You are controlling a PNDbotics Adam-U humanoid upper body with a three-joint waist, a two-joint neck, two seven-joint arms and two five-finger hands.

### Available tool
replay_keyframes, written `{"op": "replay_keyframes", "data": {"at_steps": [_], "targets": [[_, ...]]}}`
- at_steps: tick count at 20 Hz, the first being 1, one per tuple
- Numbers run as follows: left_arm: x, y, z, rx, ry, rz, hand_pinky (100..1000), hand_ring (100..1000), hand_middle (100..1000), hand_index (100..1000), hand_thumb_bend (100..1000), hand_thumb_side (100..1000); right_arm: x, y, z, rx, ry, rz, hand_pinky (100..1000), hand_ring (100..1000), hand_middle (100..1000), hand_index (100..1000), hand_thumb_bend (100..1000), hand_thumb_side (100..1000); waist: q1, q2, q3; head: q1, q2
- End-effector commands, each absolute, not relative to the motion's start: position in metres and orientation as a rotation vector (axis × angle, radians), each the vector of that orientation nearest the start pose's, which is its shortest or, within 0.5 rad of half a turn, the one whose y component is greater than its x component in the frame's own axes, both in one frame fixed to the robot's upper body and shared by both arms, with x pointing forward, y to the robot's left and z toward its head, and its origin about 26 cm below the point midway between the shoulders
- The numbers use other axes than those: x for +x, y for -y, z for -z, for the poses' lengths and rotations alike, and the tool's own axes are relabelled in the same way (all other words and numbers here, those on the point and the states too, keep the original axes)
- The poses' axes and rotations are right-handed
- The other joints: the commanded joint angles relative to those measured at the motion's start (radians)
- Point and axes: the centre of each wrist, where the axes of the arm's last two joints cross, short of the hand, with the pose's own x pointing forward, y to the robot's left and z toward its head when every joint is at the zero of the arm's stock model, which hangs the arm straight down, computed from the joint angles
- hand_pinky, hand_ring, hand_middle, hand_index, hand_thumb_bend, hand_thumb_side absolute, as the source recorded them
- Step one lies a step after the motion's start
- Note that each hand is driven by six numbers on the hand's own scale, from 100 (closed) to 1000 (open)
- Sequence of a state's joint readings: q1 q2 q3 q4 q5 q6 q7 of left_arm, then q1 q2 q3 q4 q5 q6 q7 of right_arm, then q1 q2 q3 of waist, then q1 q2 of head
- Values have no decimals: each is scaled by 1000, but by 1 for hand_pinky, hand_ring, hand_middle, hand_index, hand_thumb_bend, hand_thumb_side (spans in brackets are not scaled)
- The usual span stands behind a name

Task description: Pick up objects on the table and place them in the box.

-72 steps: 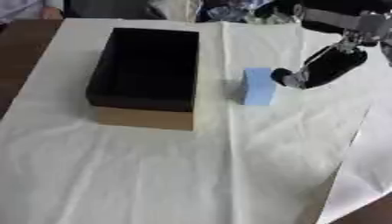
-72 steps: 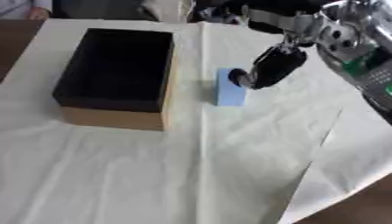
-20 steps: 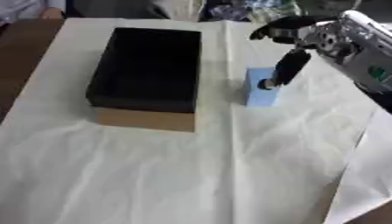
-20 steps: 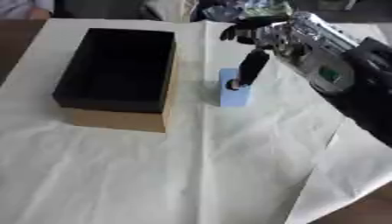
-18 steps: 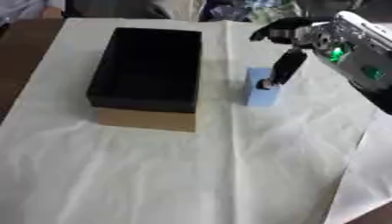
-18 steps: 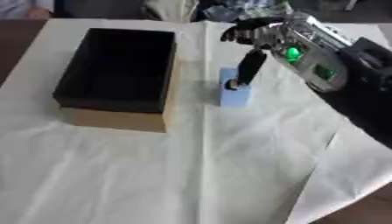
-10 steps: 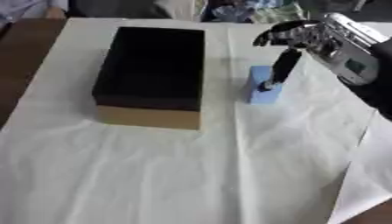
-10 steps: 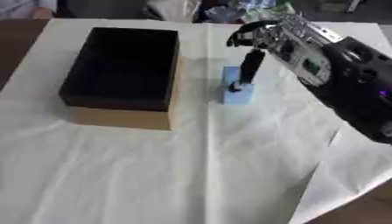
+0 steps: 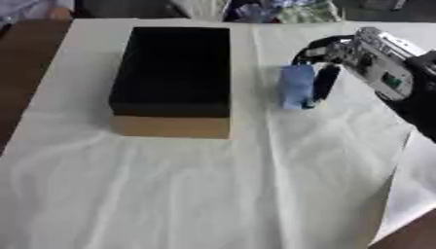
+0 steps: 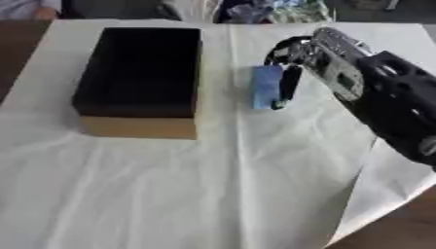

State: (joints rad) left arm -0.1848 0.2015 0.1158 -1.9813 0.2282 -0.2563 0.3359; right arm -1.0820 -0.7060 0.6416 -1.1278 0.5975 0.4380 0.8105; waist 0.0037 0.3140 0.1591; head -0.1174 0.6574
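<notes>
An open box (image 9: pixel 170 127) with a black inside and tan walls stands on the white cloth, left of the middle. Just right of it a blue block (image 9: pixel 296 85) stands on its narrow side. My right hand (image 9: pixel 368 57) reaches in from the right. One finger (image 9: pixel 323 83) runs down the block's right face, and other fingers curl over its top from behind. Whether the block's base touches the cloth I cannot tell. My left hand shows in neither view.
Bright, jumbled things (image 9: pixel 272 9) lie past the table's far edge. Bare brown table (image 9: pixel 17 73) shows left of the cloth, and the cloth's edge (image 9: pixel 400 194) runs down at the lower right. Wrinkled white cloth (image 9: pixel 213 194) spreads in front of the box.
My right hand came down over the blue block and closed its fingers round it. The whole picture has shifted a little, so the head has moved.
</notes>
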Motion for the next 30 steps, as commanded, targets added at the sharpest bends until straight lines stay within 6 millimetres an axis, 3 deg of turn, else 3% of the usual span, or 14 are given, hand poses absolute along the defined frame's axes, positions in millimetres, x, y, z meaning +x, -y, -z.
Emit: {"op": "replay_keyframes", "data": {"at_steps": [1,4,11,15,21,22,27,30], "targets": [[287,-283,-167,100,2422,-376,960,664,642,834,100,497,455,248,-274,-752,721,-1401,960,987,848,894,447,100,1,-19,-1,-3,-7],[287,-283,-168,101,2423,-379,960,664,642,834,100,497,450,241,-276,-738,739,-1423,949,971,814,855,425,100,1,-18,-2,-2,-6],[287,-283,-168,97,2423,-380,962,664,643,836,100,501,444,232,-290,-849,752,-1346,891,909,674,714,156,100,-1,-19,-5,-3,-7],[288,-283,-169,97,2425,-375,962,664,643,836,100,498,442,229,-299,-905,771,-1324,873,876,601,646,100,100,-1,-22,-7,0,-7],[288,-284,-169,97,2424,-377,962,664,643,836,100,498,436,223,-307,-917,808,-1318,872,874,596,642,100,100,-2,-24,-9,0,-7],[288,-283,-169,93,2425,-376,960,663,643,836,100,492,435,221,-309,-916,819,-1320,852,841,565,626,100,100,0,-27,-6,-8,-7],[287,-283,-168,86,2422,-372,960,663,643,836,100,491,413,168,-357,-943,1064,-1376,828,816,571,630,100,100,3,-45,-10,-27,-1],[288,-283,-169,85,2424,-374,960,662,644,835,100,489,403,133,-373,-957,1148,-1379,799,779,586,648,100,100,5,-45,-10,-31,-4]]}}
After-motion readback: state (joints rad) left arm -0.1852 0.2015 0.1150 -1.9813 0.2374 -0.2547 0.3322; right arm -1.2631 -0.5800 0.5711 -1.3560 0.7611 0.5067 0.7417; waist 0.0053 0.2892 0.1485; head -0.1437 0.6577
